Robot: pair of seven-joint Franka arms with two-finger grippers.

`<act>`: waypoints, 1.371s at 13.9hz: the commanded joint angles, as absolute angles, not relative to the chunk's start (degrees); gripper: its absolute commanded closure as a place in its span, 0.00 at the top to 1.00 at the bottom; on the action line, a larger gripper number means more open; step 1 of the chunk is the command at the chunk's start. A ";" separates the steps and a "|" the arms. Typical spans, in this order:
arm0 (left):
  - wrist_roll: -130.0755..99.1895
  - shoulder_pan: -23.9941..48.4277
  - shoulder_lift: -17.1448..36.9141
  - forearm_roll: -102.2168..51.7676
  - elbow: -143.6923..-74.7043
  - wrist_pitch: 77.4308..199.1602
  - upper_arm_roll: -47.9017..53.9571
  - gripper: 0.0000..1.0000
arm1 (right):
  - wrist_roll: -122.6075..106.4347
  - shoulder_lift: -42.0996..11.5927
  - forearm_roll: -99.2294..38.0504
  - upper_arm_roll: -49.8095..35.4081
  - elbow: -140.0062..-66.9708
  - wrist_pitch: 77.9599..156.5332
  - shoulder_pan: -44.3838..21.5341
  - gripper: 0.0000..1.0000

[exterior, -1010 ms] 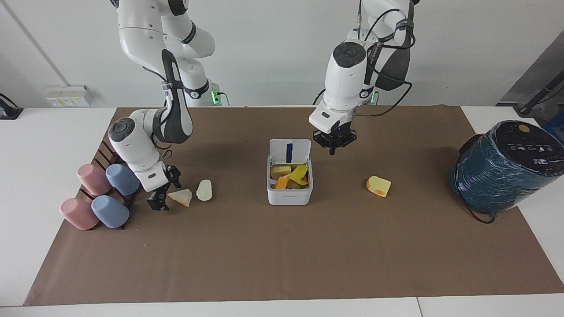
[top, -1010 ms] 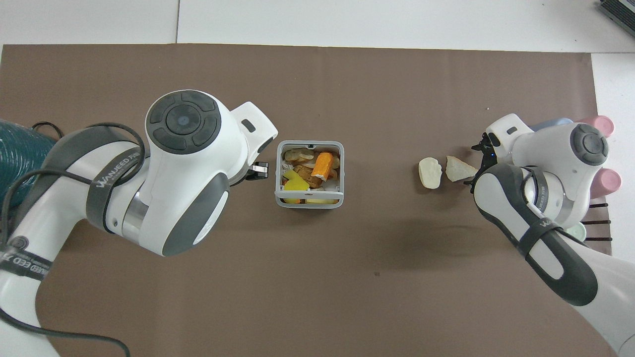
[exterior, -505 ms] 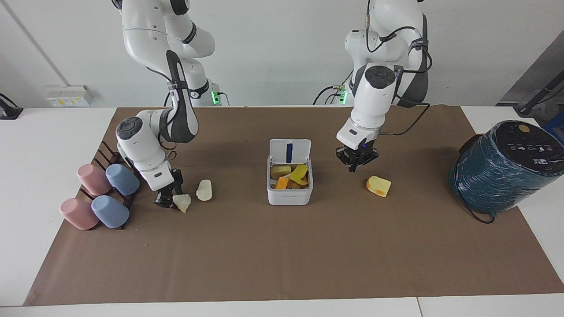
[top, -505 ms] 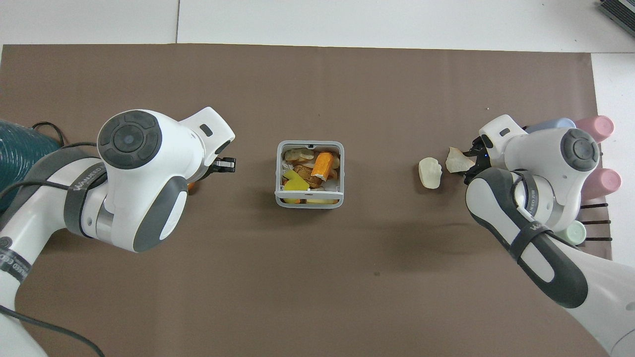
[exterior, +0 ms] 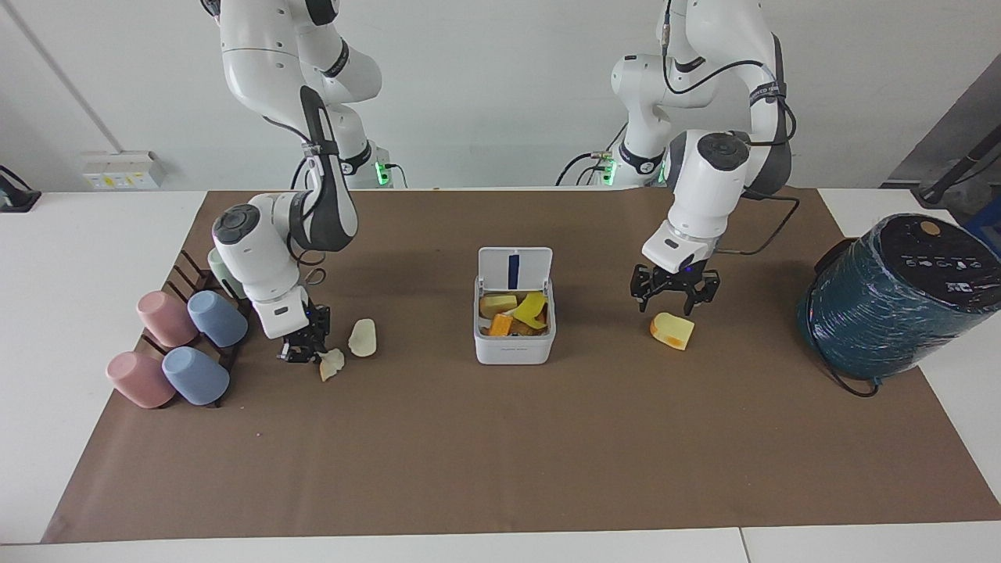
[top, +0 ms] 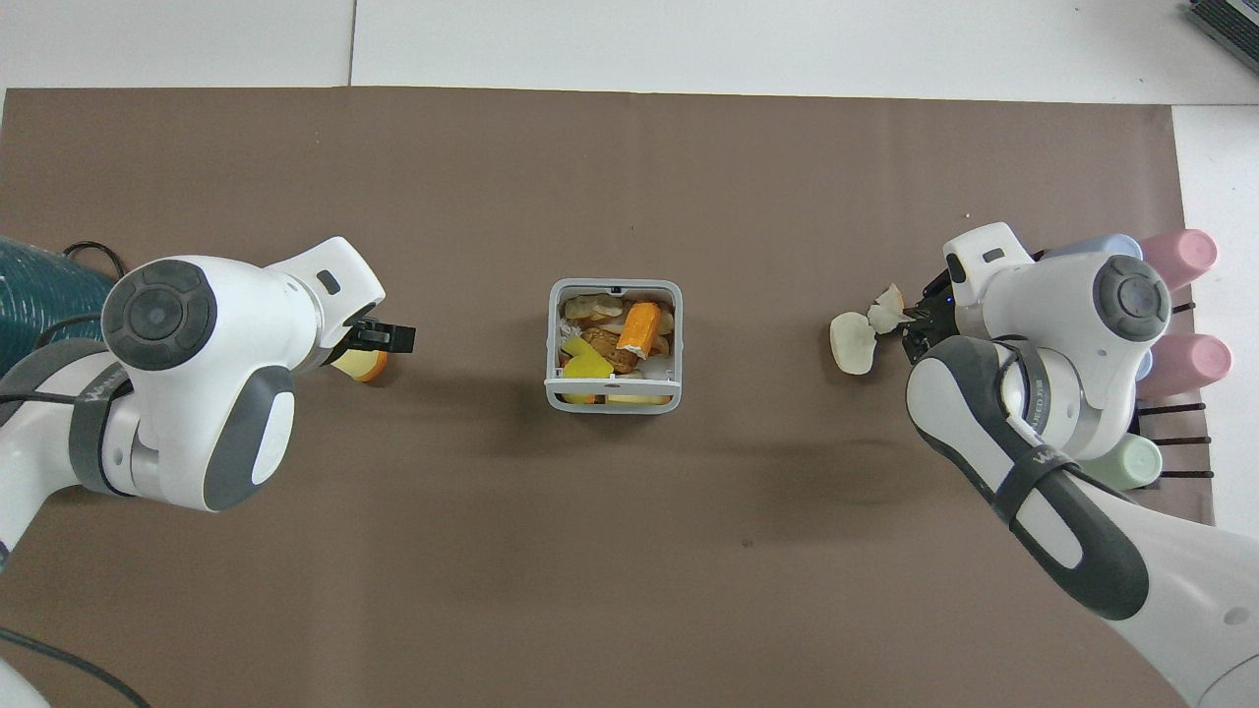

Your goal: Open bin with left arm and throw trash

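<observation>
The white bin stands mid-mat with its lid up; it holds several food scraps and also shows in the overhead view. My left gripper is open and hangs just above the yellow-orange chunk, which lies on the mat toward the left arm's end of the bin. In the overhead view the gripper partly covers the chunk. My right gripper is shut on the cream wedge, low over the mat; both show in the overhead view, the gripper and the wedge. The whitish oval lump lies beside it.
A big teal wrapped cylinder stands at the left arm's end of the table. Pastel cups on a rack lie at the right arm's end, close to the right arm.
My left gripper moved from beside the bin toward the left arm's end, came over the yellow-orange chunk and opened. My right gripper closed on the cream wedge and tipped it up.
</observation>
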State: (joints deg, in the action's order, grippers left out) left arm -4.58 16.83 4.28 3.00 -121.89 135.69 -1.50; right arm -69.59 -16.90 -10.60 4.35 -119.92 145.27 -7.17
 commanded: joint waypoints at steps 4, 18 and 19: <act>-0.62 15.21 8.07 2.11 -124.89 145.27 -1.05 1.00 | -49.72 -10.30 -8.37 4.75 -117.61 133.72 -8.26 0.00; 10.54 13.54 11.87 2.90 -126.03 146.43 -1.41 0.49 | 10.45 -14.67 -18.71 2.99 -96.87 118.65 -27.07 0.00; 12.90 13.36 11.78 4.73 -126.04 146.08 -1.41 0.42 | 10.46 -15.29 -20.11 2.99 -95.99 118.65 -27.07 0.00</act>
